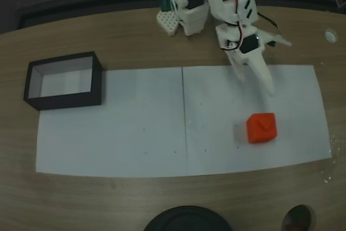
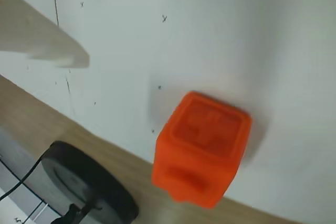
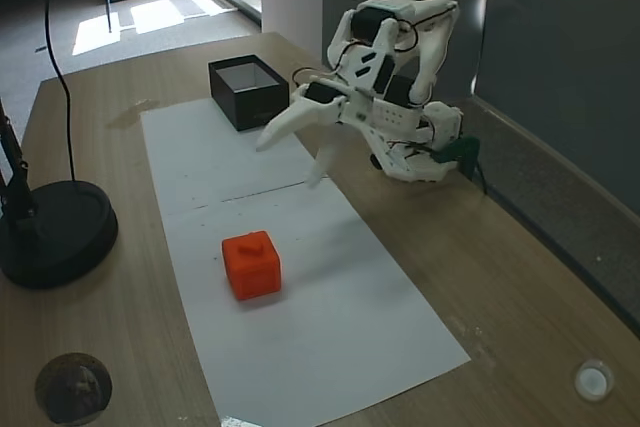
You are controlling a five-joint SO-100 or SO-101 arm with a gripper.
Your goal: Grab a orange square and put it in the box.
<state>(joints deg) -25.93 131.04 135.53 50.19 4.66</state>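
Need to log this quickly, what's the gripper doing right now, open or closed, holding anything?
Gripper: open and empty, hanging above the paper, apart from the orange square, which sits untouched on the sheet.

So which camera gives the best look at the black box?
A fixed view from above shows the box best: all four black walls and its pale, empty inside. Another fixed view shows the box smaller, at the paper's far end.

no readable text, label or number anywhere (only tiny pen specks on paper).
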